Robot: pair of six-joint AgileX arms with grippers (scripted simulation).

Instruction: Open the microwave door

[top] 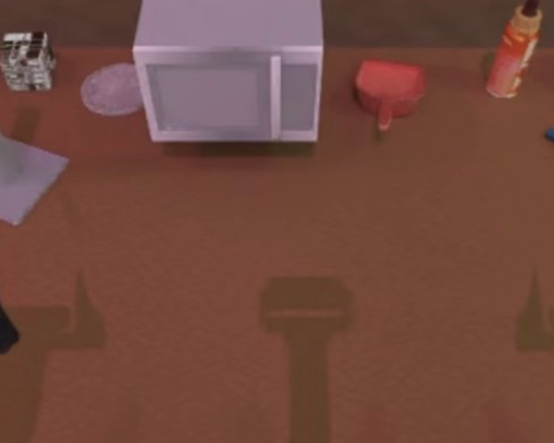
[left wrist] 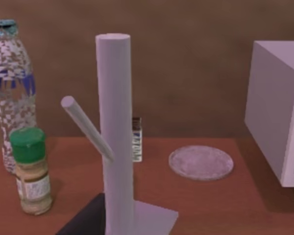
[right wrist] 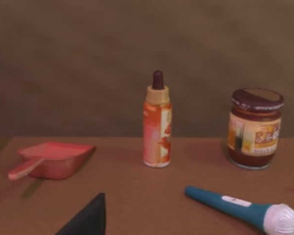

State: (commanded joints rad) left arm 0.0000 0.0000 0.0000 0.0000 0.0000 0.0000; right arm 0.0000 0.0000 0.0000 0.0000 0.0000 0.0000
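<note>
I am seeing the microwave door lying flush on the microwave (task unstarted, I judge), and neither tool's state is showing.

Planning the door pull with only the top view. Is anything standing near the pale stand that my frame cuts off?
Observer: Yes, the left wrist view shows a patterned water bottle and a green-capped spice jar.
Operator: The blue thing at the right edge?
Observer: A blue microphone with a white head, lying flat.
Operator: Anything else there?
Observer: A dark-lidded jar near the orange dropper bottle.
</note>
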